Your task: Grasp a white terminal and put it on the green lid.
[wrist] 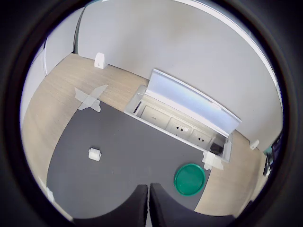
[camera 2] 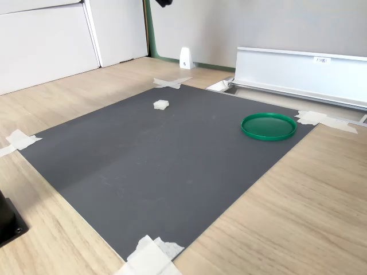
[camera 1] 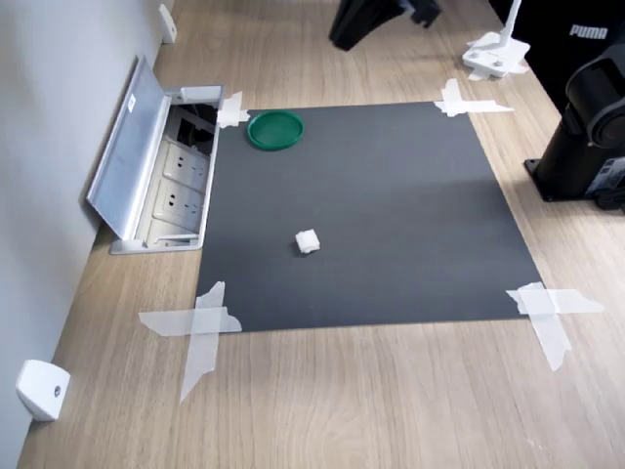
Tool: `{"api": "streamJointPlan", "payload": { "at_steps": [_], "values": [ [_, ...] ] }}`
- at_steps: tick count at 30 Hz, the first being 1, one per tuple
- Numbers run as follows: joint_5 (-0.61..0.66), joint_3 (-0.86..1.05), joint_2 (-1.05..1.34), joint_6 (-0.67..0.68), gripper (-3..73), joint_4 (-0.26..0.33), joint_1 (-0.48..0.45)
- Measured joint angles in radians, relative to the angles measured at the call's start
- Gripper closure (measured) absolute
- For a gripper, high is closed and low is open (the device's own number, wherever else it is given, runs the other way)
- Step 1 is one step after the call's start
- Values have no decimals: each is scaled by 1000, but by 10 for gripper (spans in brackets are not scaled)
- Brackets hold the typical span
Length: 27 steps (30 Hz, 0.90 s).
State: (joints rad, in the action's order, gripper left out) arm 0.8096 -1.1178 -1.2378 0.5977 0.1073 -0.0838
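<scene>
Terminal [camera 1: 307, 241] squat, no long axis, on mat [camera 1: 391, 225]

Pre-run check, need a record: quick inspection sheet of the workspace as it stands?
Surface: wooden desk with a dark mat taped at its corners, lying flat.
Job's things: white terminal alone on the mat; green lid near a mat corner, nothing on it, well apart from the terminal.
Clutter: white wedge-shaped piece at the desk edge; small white stand off the mat.
Pincer: pincer seen in the wrist view and the first exterior view, above the mat, fingers together, holding nothing.
Cables: nothing seen.
Surroundings: open socket box with its lid raised beside the mat; grey wall; black arm base.
</scene>
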Motion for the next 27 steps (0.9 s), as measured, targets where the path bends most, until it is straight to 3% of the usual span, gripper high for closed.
{"api": "streamJointPlan", "payload": {
  "at_steps": [4,7,11,16,20,24,27],
  "values": [
    [41,-56,-65,126,684,2,33],
    [90,-92,-105,183,624,3,85],
    [164,-131,-154,215,467,0,146],
    [212,-198,-208,221,192,-19,208],
    [233,-267,-241,84,65,-17,239],
    [251,-292,-264,-114,37,-75,283],
    [268,-292,-297,-159,36,-122,327]
  ]
}}
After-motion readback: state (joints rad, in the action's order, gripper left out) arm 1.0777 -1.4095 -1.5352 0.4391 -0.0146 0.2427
